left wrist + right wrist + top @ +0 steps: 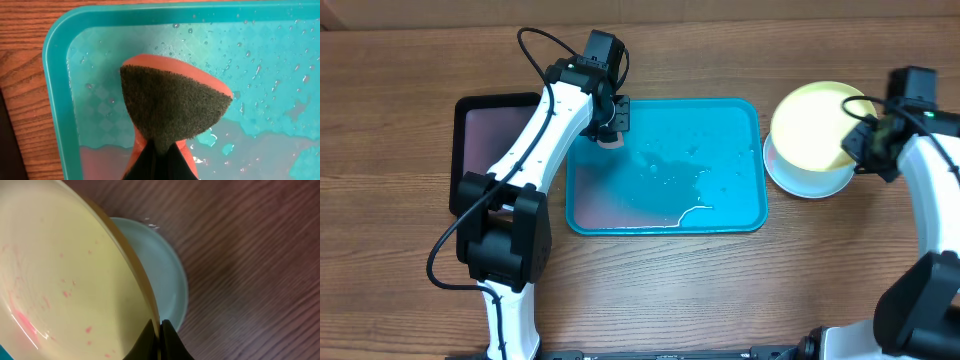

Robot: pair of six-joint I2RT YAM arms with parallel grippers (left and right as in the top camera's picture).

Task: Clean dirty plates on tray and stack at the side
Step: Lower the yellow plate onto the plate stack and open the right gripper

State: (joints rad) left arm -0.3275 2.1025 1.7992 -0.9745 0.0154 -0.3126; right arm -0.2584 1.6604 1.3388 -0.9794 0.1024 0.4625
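Yellow-green plate (65, 270) tilted in right fingers (154, 335); left fingers (157, 161) hold sponge (170, 105) over tray (55, 75)

This is a robotics lab bench, not a real kitchen: a white-and-black jointed robot arm on the left (535, 140) and a matching arm on the right (932, 175), loose black cables (520, 38) trailing, sit at a wood-grain tabletop (720, 290). The kitchen stuff is just a wet bright turquoise rectangular plastic tray (660, 229), a smaller black tray (457, 150), an orange sponge with a dark scouring face (170, 105), a pale blue round plate and a red-smeared round yellow-green plastic plate (815, 125).
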